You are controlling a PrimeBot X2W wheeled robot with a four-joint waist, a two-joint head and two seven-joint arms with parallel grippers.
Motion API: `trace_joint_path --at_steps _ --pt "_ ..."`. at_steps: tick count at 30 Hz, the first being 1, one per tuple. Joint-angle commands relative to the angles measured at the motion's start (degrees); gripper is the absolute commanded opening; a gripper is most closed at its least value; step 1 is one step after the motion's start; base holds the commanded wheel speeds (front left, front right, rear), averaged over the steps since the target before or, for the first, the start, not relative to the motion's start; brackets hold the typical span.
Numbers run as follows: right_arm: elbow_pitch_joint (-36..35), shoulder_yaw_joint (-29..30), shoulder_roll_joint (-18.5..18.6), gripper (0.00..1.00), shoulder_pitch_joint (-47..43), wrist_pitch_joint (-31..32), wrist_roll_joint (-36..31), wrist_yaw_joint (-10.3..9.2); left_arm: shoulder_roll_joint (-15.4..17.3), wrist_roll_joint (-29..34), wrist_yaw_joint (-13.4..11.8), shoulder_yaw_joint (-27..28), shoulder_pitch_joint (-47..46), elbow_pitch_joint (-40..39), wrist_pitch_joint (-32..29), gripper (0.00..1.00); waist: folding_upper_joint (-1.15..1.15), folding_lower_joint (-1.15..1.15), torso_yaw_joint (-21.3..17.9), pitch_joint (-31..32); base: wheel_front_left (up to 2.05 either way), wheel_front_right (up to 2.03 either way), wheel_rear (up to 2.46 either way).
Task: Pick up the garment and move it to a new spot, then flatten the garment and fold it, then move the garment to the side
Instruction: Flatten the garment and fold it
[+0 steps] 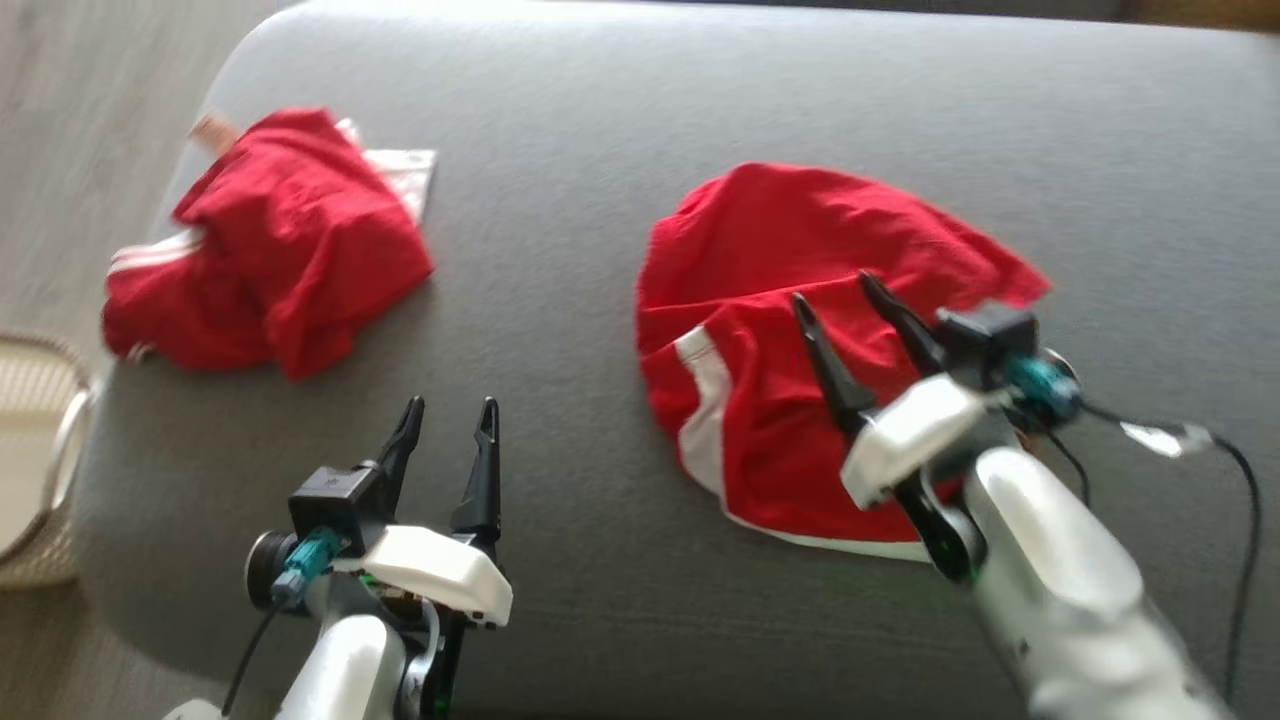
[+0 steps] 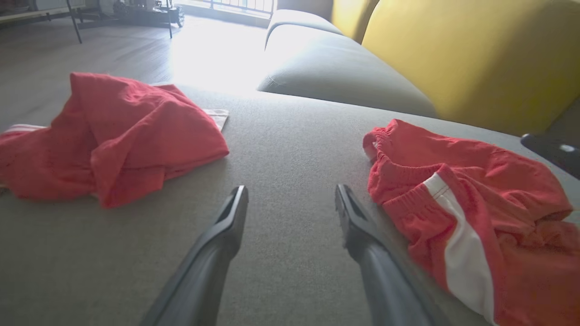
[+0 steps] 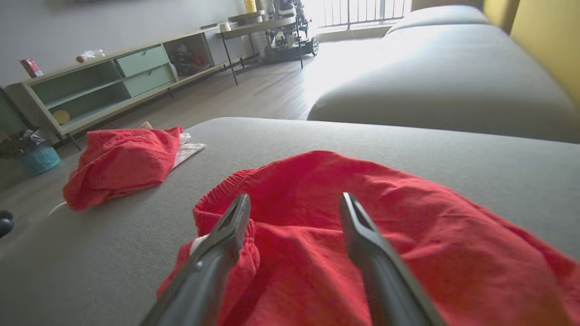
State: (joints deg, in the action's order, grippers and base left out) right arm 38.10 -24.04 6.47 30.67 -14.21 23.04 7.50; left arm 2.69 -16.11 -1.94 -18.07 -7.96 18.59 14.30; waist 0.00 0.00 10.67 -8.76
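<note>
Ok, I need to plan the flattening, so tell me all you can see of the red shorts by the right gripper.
The red shorts look like thin cloth, with a gathered elastic waistband and a white side stripe. They lie crumpled and wrinkled, not flat, on the grey sofa cushion. The right gripper is over them, jaws open, gripping nothing; whether it touches the cloth is unclear.

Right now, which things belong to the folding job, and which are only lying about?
Job: red shorts, below the open right claw; open left claw.
Lying about: other red garment; basket; yellow cushion.
</note>
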Motion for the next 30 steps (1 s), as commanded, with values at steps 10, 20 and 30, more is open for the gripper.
trace_joint_path --at_steps 10,20,30 --pt "-21.6 13.6 -2.8 1.0 -19.4 -0.8 -14.4 -0.01 0.2 0.9 0.6 3.6 1.2 -2.6 0.7 1.0 0.0 0.0 -8.9 5.2 0.0 0.0 0.0" --pt "-27.7 16.4 -3.6 1.0 -25.3 -0.8 -14.9 -0.01 0.2 1.1 0.9 4.3 1.2 -3.4 0.7 1.0 0.0 0.0 -12.7 4.4 0.0 0.0 0.0" --pt "-29.0 16.9 -3.6 1.0 -24.4 -0.8 -14.4 -0.01 0.6 5.4 4.3 1.2 -5.4 -0.2 0.7 1.0 0.0 0.0 -15.7 1.0 0.0 0.0 0.0"
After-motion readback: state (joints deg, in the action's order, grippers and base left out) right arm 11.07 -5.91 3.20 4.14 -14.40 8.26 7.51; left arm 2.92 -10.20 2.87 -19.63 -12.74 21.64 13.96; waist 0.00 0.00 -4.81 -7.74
